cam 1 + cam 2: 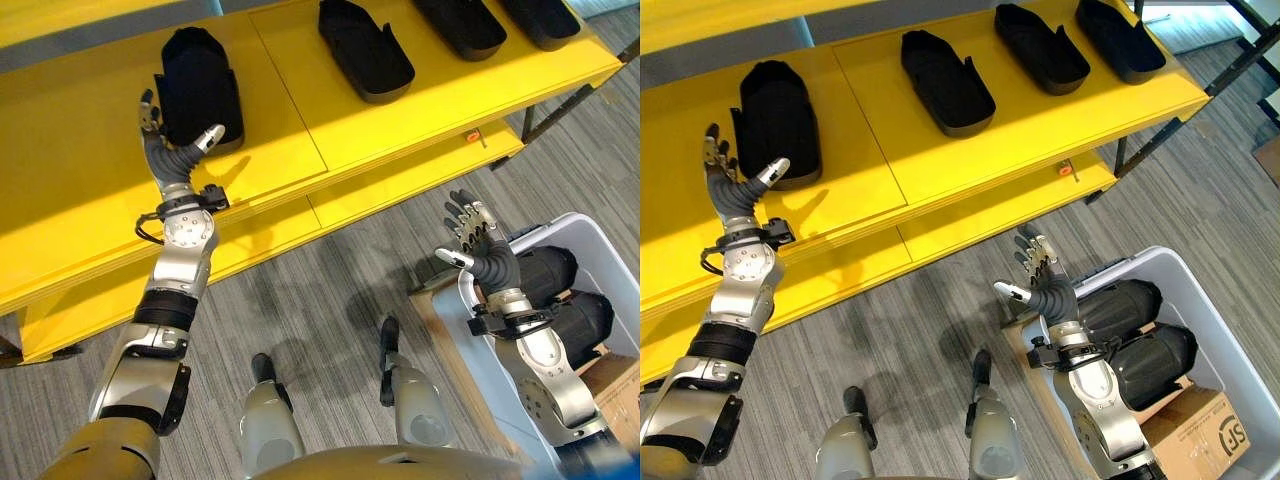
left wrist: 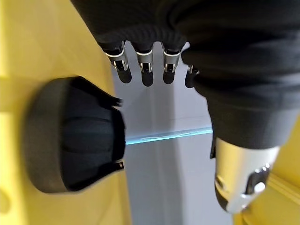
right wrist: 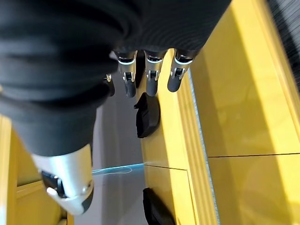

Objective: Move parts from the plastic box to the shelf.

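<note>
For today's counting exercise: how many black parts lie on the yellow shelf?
4. One sits by the left hand at the row's left end, then three more along the shelf. Others may lie beyond the view.

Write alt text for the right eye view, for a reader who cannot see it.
The left hand hovers open beside a black part on the yellow shelf, three more parts to its right. The right hand is open above the plastic box holding two parts.

The shelf (image 1: 400,120) is smooth, glossy yellow; the parts (image 1: 365,50) look matt black; the plastic box (image 1: 1230,300) is pale and smooth; the floor (image 1: 330,290) is rough grey carpet.
</note>
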Tool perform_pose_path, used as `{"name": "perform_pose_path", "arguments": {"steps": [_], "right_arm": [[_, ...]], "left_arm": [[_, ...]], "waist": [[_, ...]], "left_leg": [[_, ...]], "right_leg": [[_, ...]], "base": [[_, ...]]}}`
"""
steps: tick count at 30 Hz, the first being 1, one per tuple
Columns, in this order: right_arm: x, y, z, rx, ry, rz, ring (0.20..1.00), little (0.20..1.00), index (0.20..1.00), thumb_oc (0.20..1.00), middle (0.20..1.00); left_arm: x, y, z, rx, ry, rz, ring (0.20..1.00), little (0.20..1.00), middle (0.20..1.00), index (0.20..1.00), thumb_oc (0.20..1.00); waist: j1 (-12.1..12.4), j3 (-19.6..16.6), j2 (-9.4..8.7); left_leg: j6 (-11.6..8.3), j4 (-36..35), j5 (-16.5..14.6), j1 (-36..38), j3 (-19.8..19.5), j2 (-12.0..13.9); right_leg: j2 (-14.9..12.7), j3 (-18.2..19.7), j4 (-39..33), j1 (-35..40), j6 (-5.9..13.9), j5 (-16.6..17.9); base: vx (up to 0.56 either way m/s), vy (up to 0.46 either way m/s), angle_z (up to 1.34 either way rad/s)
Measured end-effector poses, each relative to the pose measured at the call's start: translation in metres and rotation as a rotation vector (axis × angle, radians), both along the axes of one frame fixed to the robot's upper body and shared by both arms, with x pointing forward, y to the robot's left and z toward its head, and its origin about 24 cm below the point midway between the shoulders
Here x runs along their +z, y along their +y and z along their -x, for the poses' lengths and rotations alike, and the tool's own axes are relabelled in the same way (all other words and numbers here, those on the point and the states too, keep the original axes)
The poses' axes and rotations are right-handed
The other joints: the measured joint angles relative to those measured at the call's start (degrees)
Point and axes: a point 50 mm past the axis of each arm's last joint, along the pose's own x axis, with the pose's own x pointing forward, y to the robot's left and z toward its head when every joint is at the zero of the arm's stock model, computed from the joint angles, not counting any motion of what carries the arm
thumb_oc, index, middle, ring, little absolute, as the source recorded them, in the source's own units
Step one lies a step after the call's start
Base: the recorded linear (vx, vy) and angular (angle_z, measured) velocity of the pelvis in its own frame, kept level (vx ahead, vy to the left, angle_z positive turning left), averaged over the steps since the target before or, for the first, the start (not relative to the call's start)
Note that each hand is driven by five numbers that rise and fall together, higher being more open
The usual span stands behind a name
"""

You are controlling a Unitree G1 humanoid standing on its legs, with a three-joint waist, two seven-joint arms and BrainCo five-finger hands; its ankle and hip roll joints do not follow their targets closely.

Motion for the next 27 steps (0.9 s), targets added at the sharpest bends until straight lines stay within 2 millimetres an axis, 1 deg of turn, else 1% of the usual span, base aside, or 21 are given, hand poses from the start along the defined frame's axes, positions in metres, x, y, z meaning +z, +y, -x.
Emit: {"name": "perform_pose_path", "arguments": {"steps": [4,7,8,10,13,14,15,16,17,20,21,22,25,26,27], "right_arm": [[0.001,0.001,-0.001,0.008,-0.007,0.001,1.0,1.0,1.0,1.0,1.0],[0.004,0.001,-0.001,0.01,-0.021,-0.002,1.0,1.0,1.0,1.0,1.0],[0.005,0.002,-0.001,0.012,-0.026,-0.004,1.0,1.0,1.0,1.0,1.0],[0.006,0.005,0.0,0.029,-0.035,-0.008,1.0,1.0,1.0,1.0,1.0],[0.007,0.004,0.002,0.03,-0.044,-0.012,1.0,1.0,1.0,1.0,1.0],[0.006,0.004,0.002,0.036,-0.035,-0.019,1.0,1.0,1.0,1.0,1.0],[0.007,0.004,0.002,0.038,-0.037,-0.022,1.0,1.0,1.0,1.0,1.0],[0.008,0.004,0.002,0.037,-0.04,-0.024,1.0,1.0,1.0,1.0,1.0],[0.007,0.004,0.003,0.038,-0.038,-0.024,1.0,1.0,1.0,1.0,1.0],[0.011,0.005,0.002,0.049,-0.059,-0.027,1.0,1.0,1.0,1.0,1.0],[0.011,0.006,0.002,0.055,-0.059,-0.037,1.0,1.0,1.0,1.0,1.0],[0.011,0.006,0.002,0.06,-0.059,-0.045,1.0,1.0,1.0,1.0,1.0],[0.01,0.006,0.003,0.064,-0.057,-0.045,1.0,1.0,1.0,1.0,1.0],[0.01,0.008,0.003,0.073,-0.057,-0.045,1.0,1.0,1.0,1.0,1.0],[0.01,0.009,0.003,0.082,-0.056,-0.046,1.0,1.0,1.0,1.0,1.0]], "left_arm": [[0.004,0.004,0.001,0.023,-0.009,-0.016,1.0,1.0,1.0,1.0,1.0],[0.005,0.005,0.0,0.028,-0.01,-0.021,1.0,1.0,1.0,1.0,1.0],[0.006,0.007,-0.001,0.037,-0.006,-0.022,1.0,1.0,1.0,1.0,1.0],[0.013,0.021,-0.007,0.092,0.01,-0.031,1.0,1.0,1.0,1.0,1.0],[0.022,0.026,-0.004,0.114,-0.021,-0.04,1.0,1.0,1.0,1.0,1.0],[0.024,0.034,-0.003,0.153,-0.015,-0.047,1.0,1.0,1.0,1.0,1.0],[0.025,0.037,-0.002,0.168,-0.017,-0.048,1.0,1.0,1.0,1.0,1.0],[0.025,0.038,-0.002,0.176,-0.019,-0.048,1.0,1.0,1.0,1.0,1.0],[0.025,0.038,-0.002,0.174,-0.018,-0.049,1.0,1.0,1.0,1.0,1.0],[0.025,0.039,-0.002,0.177,-0.017,-0.052,1.0,1.0,1.0,1.0,1.0],[0.029,0.044,-0.003,0.196,-0.007,-0.072,1.0,1.0,1.0,1.0,1.0],[0.037,0.054,-0.005,0.237,0.009,-0.1,1.0,1.0,1.0,1.0,1.0],[0.048,0.055,-0.007,0.242,-0.014,-0.104,1.0,1.0,1.0,1.0,1.0],[0.049,0.054,-0.007,0.241,-0.016,-0.105,1.0,1.0,1.0,1.0,1.0],[0.049,0.054,-0.007,0.239,-0.015,-0.109,1.0,1.0,1.0,1.0,1.0]], "waist": [[0.05,0.17,-0.04],[0.03,1.3,-0.06],[-0.01,1.82,-0.14],[-0.3,2.98,-0.63],[-0.43,3.61,-1.24],[-0.46,3.74,-1.52],[-0.55,3.75,-1.53],[-0.51,3.75,-1.54],[-0.37,3.77,-1.56],[0.1,3.83,-1.68],[0.01,4.29,-2.07],[-0.21,4.83,-2.54],[-0.48,5.11,-3.1],[-0.43,5.24,-3.38],[-0.5,5.25,-3.45]], "left_leg": [[-0.01,0.03,0.01,-0.46,-0.02,-0.09],[-0.02,-0.03,0.01,-0.37,-0.06,-0.16],[-0.02,-0.01,0.01,-0.4,-0.06,-0.16],[-0.04,0.18,0.0,-0.62,-0.03,-0.13],[-0.15,0.42,-0.08,-1.13,0.14,-0.09],[-0.38,0.92,-0.25,-2.08,0.04,0.08],[-0.39,1.09,-0.25,-2.59,0.02,0.11],[-0.42,1.08,-0.22,-3.02,0.06,0.09],[-0.41,1.07,-0.23,-3.15,0.13,-0.01],[-0.43,1.16,-0.24,-3.27,0.09,-0.05],[-0.41,2.09,-0.25,-3.71,0.04,0.06],[-0.39,3.43,-0.37,-4.78,-0.29,0.34],[-0.71,3.47,-1.12,-5.62,-0.19,0.29],[-0.54,3.71,-1.22,-5.87,-0.14,0.17],[-0.19,4.24,-1.73,-6.59,-0.17,0.42]], "right_leg": [[0.15,-0.01,-1.23,0.11,-0.03,0.92],[0.31,-0.01,-1.23,0.24,0.27,1.39],[0.33,0.01,-1.22,0.18,0.25,1.47],[0.34,0.17,-1.24,-0.03,0.16,1.59],[0.34,0.27,-2.03,-0.18,-0.07,1.64],[0.24,0.22,-2.25,-0.86,-0.1,1.69],[0.24,0.2,-2.25,-1.25,-0.08,1.69],[0.31,0.18,-2.22,-1.65,-0.22,1.9],[0.31,0.27,-2.22,-1.82,0.23,2.31],[0.42,0.28,-2.21,-1.79,0.3,2.46],[0.45,0.33,-2.21,-1.83,0.28,2.47],[0.48,0.3,-2.21,-2.19,0.1,2.72],[0.3,0.28,-2.18,-3.08,0.23,2.97],[0.1,0.38,-2.21,-3.32,0.19,2.97],[-0.04,0.16,-2.89,-3.43,0.44,2.12]], "base": [[0.0,0.0,-0.01],[0.0,0.0,0.0],[0.0,0.0,0.0],[0.0,0.006,-0.03],[0.01,0.014,-0.03],[0.0,0.0,0.0],[0.0,0.0,0.0],[0.0,0.0,0.0],[0.0,0.0,0.0],[0.0,0.028,-0.01],[0.0,0.0,0.0],[0.0,0.0,0.0],[0.02,0.001,0.01],[0.0,0.0,0.0],[0.08,0.002,-0.05]]}}
